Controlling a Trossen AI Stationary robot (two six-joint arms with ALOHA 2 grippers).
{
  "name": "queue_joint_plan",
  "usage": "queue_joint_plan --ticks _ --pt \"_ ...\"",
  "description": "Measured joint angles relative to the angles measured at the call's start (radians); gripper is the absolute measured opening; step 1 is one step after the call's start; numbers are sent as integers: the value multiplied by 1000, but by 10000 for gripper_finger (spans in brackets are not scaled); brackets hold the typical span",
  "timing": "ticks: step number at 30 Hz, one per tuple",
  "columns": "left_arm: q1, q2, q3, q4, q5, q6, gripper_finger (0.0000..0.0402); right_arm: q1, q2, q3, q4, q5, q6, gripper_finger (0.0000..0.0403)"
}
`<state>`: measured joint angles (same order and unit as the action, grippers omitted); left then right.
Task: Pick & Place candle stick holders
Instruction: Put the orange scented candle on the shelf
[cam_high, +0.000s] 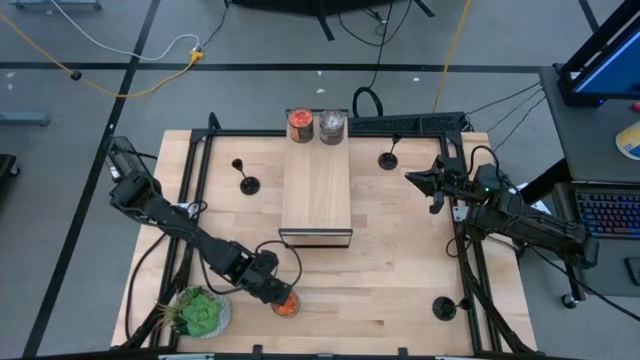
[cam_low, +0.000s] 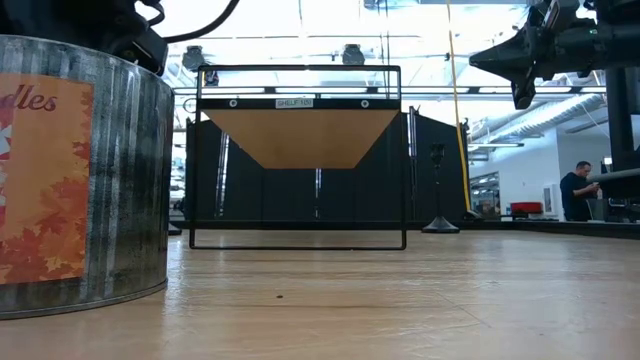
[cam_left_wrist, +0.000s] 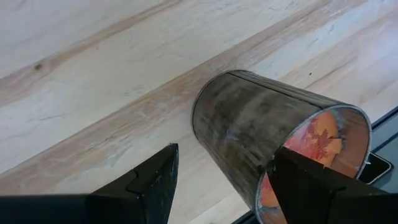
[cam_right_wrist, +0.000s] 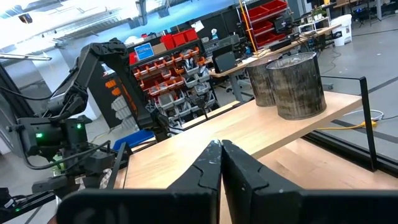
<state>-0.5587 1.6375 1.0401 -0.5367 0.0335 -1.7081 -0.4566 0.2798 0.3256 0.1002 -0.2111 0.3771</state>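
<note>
Three black candle stick holders stand on their round bases on the table: one left of the shelf (cam_high: 247, 184), one right of it (cam_high: 388, 159), which also shows in the low view (cam_low: 437, 195), and one near the front right corner (cam_high: 444, 308). My left gripper (cam_high: 279, 293) is open near the front edge, just over a short jar with orange contents (cam_high: 286, 306). In the left wrist view one finger stands outside that jar (cam_left_wrist: 261, 137) and the other over its open mouth. I cannot tell whether they touch it. My right gripper (cam_high: 412, 179) is shut and empty, raised right of the shelf.
A wooden shelf in a black frame (cam_high: 316, 195) stands mid-table, with a red-orange jar (cam_high: 300, 125) and a silvery-grey jar (cam_high: 332, 127) at its far end. A green plant (cam_high: 200, 315) sits at the front left corner. A person shows in the room beyond (cam_low: 578, 190).
</note>
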Motion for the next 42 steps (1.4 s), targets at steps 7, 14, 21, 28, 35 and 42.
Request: queue_joint_plan --ticks 7,14,21,28,35,42 --pt "2 0 0 -11 12 -3 239 0 0 0 0 0 0 4" --pt "6 0 0 -11 11 -4 227 0 0 0 0 0 0 4" --pt "6 0 2 -9 -3 1 129 0 0 0 0 0 0 4" --pt "9 -3 3 -5 -27 11 19 0 0 0 0 0 0 4" --pt "11 2 0 35 -35 29 5 0 0 0 0 0 0 4" --pt "13 -9 36 50 -35 80 4 0 0 0 0 0 -3 4"
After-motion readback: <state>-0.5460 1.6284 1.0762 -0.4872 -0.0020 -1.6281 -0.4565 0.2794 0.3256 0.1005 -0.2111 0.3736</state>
